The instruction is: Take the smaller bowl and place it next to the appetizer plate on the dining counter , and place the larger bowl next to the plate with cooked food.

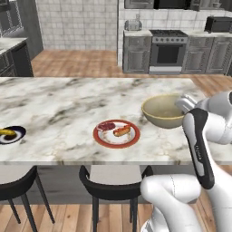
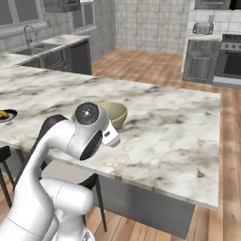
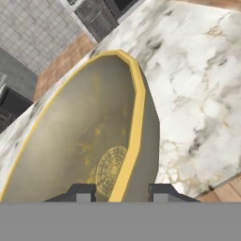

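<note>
Pincer: straddles the rim of the larger bowl, one fingertip inside, one outside, clamped on it.
Bowl: one, tan with yellow rim, on the dining counter, beside the plate with cooked food.
Plates: two; appetizer plate at left edge.
Hand view: medallion on bowl's floor.

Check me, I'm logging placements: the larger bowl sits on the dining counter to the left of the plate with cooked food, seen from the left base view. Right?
Not quite. In the left base view the larger bowl sits on the dining counter to the right of the plate with cooked food, not its left.
</note>
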You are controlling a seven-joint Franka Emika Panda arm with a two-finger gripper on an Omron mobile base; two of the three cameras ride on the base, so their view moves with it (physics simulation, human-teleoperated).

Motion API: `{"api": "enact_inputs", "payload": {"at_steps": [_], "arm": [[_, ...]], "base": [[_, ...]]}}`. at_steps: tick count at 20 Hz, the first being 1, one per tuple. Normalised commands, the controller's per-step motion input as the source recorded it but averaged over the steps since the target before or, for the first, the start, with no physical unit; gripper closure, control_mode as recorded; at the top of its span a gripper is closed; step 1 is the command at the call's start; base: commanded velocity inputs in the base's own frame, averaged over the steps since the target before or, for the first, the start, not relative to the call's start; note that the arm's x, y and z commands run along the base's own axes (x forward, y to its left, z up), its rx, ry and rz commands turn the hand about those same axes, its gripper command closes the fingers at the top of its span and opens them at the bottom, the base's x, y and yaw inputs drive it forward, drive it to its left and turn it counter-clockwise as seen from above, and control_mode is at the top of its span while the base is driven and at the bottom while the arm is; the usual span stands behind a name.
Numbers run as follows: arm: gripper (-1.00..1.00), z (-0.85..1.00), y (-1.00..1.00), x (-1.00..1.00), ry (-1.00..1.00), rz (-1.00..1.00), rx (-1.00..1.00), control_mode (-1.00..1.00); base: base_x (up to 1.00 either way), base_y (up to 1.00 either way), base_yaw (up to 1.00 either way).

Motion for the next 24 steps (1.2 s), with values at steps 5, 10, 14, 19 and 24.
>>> {"api": "enact_inputs", "payload": {"at_steps": [5,10,14,19,24], "arm": [[1.0,-0.36,-0.11,0.38,0.0,0.0,0.06,-1.0],[1.0,-0.34,-0.05,0.37,0.0,0.0,0.02,-1.0],[1.0,-0.25,0.0,0.41,0.0,0.0,0.0,-1.0],[1.0,-0.26,0.0,0.36,0.0,0.0,0.0,-1.0],[1.0,-0.27,-0.02,0.21,0.0,0.0,0.0,-1.0]], "base": [[0.0,0.0,0.0],[0.0,0.0,0.0],[0.0,0.0,0.0],[0.0,0.0,0.0],[0.0,0.0,0.0]]}}
